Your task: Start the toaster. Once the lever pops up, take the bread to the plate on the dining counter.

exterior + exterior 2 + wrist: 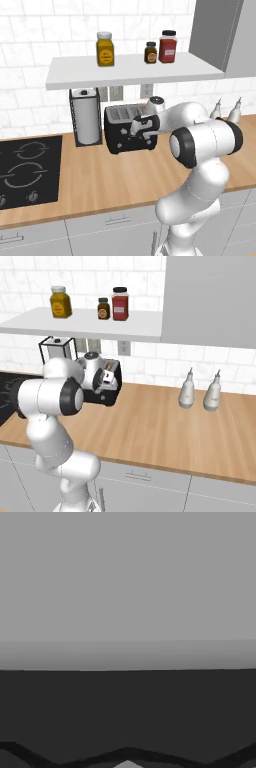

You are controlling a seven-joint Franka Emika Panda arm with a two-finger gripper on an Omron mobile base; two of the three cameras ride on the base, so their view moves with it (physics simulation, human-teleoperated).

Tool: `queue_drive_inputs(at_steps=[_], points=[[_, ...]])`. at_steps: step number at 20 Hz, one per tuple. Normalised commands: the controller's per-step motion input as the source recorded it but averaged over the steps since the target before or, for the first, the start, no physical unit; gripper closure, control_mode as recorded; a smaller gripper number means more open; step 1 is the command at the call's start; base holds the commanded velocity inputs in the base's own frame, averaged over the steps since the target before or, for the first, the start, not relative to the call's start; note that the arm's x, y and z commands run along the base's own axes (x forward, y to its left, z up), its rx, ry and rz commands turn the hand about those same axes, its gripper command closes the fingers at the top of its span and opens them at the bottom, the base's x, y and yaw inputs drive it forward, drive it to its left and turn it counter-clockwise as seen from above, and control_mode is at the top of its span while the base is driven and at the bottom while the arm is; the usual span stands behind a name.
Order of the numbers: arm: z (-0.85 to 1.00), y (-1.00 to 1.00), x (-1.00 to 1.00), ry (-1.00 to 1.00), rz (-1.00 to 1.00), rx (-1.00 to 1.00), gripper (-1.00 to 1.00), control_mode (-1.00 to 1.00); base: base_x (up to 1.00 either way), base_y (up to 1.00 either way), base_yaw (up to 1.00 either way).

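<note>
1. Claw [136, 131] tips pressed together, holding nothing, sits hard against the front of the toaster [120, 131], at its right end.
2. Toaster stands on the wood worktop [115, 175] against the tiled wall, under a white shelf [130, 70].
3. Paper-towel holder [86, 117] stands just left of the toaster; a black hob [25, 170] lies further left.
4. Three jars [105, 49] line the shelf; two pale bottles [199, 391] stand well to the right.
</note>
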Motion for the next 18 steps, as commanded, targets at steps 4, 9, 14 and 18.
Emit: queue_drive_inputs(at_steps=[4,9,14,18], points=[[-1.00,0.20,-0.65,0.01,-0.03,0.00,1.00,-1.00,0.00,0.00,0.00],[-0.34,0.11,-0.53,-0.01,-0.02,0.00,1.00,-1.00,0.00,0.00,0.00],[0.42,0.00,-0.50,-0.11,0.00,0.00,1.00,-1.00,0.00,0.00,0.00],[0.54,0.00,-0.66,-0.15,0.00,0.00,1.00,-1.00,0.00,0.00,0.00]])
